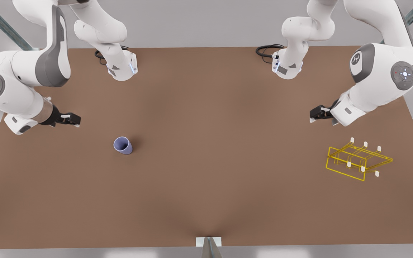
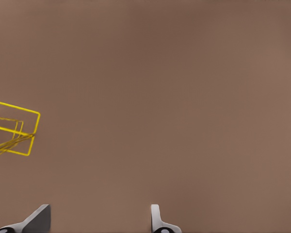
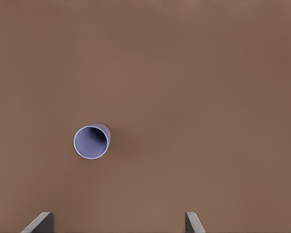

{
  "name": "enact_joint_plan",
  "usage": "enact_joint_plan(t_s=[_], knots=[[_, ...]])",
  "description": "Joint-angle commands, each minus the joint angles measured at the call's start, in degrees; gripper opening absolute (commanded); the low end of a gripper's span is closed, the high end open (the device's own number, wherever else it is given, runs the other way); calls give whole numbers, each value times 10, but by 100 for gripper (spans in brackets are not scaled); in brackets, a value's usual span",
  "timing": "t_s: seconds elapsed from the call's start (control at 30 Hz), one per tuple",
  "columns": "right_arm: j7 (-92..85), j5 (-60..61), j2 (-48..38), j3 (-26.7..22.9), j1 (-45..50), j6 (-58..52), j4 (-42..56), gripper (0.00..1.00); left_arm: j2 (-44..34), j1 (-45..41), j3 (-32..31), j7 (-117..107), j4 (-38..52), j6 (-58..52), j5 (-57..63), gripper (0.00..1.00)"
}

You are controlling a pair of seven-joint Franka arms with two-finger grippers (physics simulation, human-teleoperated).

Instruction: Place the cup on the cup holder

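Note:
The lavender-blue cup (image 1: 123, 145) stands upright on the brown table (image 1: 206, 150), toward the front view's left. In the right wrist view the cup (image 3: 91, 141) is seen from above, its mouth empty. My right gripper (image 1: 74, 119) hangs open up and to the left of it, clear of the cup; its fingertips (image 3: 40, 222) show far apart. The yellow wire cup holder (image 1: 357, 159) with white-tipped pegs sits at the front view's right. My left gripper (image 1: 316, 114) hovers open above and left of the holder (image 2: 14, 108), with its fingertips (image 2: 156, 219) spread and nothing between them.
Both arm bases with black cables (image 1: 268, 50) stand along the table's far edge. A small white bracket (image 1: 208, 242) sits at the middle of the near edge. Bare brown tabletop stretches between cup and holder.

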Motion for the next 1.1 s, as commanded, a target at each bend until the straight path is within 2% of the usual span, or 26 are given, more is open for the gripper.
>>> enact_joint_plan(t_s=[0.0, 0.17, 0.2, 0.33, 0.43, 0.57, 0.7, 0.83, 1.07], knots=[[26, -1, 5, 0, 0, 79, 0, 100, 0, 6, 0, 2, 0, 74, -6, 100], [27, 14, 49, 19, 20, 133, -3, 100, 11, 5, -2, 3, 3, 76, 12, 100], [56, 16, 65, 20, 42, 144, -5, 100, 13, 4, -7, 3, -2, 72, 50, 100], [134, 14, 85, 19, 127, 157, -24, 100, 11, 4, -5, 0, 0, 47, 51, 100], [146, 18, 48, 20, 133, 212, -130, 100, 18, 4, 1, -2, 3, 29, 59, 100], [147, 17, 50, 32, 133, 259, -198, 100, 39, 4, 0, -29, 3, 27, 63, 100], [166, 14, 76, 27, 123, 350, -241, 100, 48, 4, -6, -202, 3, 26, 57, 100], [166, 13, 86, 26, 120, 394, -269, 100, 69, 1, -6, -396, 6, 32, 31, 100], [166, 10, 106, 19, 118, 415, -282, 100, 101, -9, -18, -627, 11, 50, -4, 100]])
